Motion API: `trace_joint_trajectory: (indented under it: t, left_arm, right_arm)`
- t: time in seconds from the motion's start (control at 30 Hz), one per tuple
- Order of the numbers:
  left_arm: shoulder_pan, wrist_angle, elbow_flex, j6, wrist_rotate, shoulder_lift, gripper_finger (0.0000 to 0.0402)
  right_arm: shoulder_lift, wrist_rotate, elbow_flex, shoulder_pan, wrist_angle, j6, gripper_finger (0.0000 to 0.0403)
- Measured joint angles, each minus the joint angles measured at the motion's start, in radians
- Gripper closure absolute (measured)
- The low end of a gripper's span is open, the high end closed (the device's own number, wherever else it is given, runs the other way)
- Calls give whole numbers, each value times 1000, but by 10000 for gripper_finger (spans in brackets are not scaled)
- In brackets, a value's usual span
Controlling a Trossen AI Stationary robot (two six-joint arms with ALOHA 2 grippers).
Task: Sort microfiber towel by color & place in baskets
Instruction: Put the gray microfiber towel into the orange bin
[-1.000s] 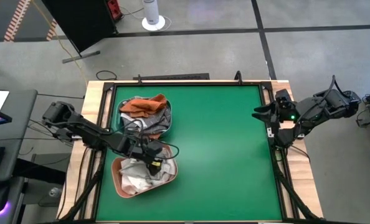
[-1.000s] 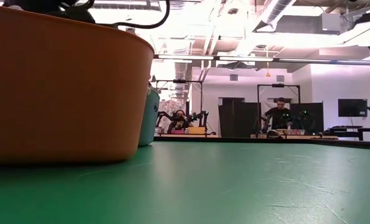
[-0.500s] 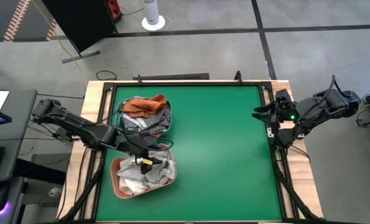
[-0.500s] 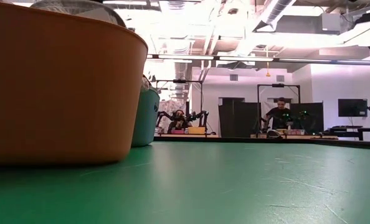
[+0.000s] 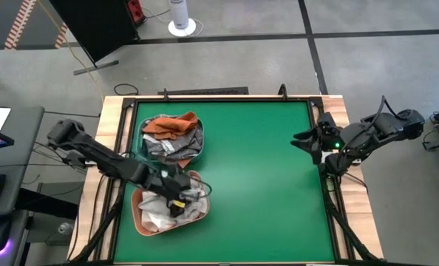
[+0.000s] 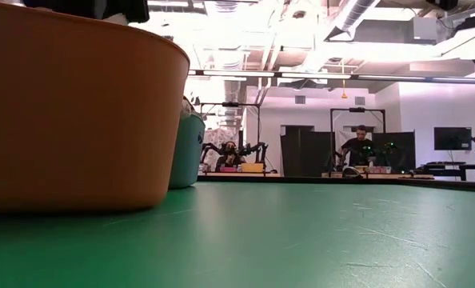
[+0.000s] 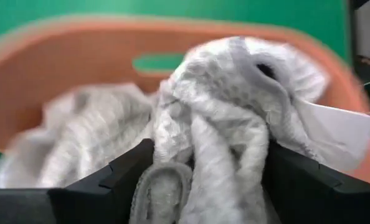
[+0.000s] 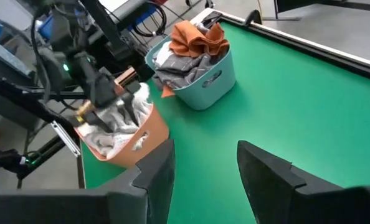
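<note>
My left gripper [image 5: 177, 205] is down in the salmon basket [image 5: 140, 220], part open around a pale checked towel [image 7: 216, 118]. More pale towels [image 5: 154, 214] lie heaped in that basket. The teal basket [image 5: 196, 154] stands just beyond it toward the far edge, with a rust orange towel [image 5: 171, 124] resting on top of grey ones [image 5: 168, 145]. In the right wrist view both baskets show: the teal one [image 8: 213, 81] and the salmon one [image 8: 149, 137]. My right gripper [image 5: 299, 139] waits open above the table's right edge. My left gripper has a bunched fold of the pale checked towel [image 7: 203, 155] between its two fingers [image 7: 126, 174]. It comes from above, pointing down into the salmon basket. The rest of the towel spreads over the heap in the basket.
The green table [image 5: 264, 192] lies bare between the baskets and my right arm. In the low view the salmon basket's wall [image 6: 69, 120] fills the left side, with the teal basket [image 6: 188, 152] behind it. People sit at benches far off in the room [image 6: 357, 148].
My left gripper has risen a little over the salmon basket, carrying the pale checked towel with it. My right gripper has shifted a little toward the table's left.
</note>
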Motion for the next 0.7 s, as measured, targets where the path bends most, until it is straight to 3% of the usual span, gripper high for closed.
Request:
trace_joint_trajectory:
  t: [0.17,0.27,0.4,0.7]
  left_arm:
    - [-41,3,3,-110,-9,120,136]
    - [-46,4,9,-142,79,140,136]
    - [-48,-30,38,-133,176,76,136]
    - [-45,-59,89,55,100,-141,136]
  right_arm:
    - [-1,-2,0,0,13,1,204]
    - [-4,-2,0,0,28,1,204]
    - [-9,-5,0,0,28,0,204]
    - [-8,-5,0,0,36,-17,204]
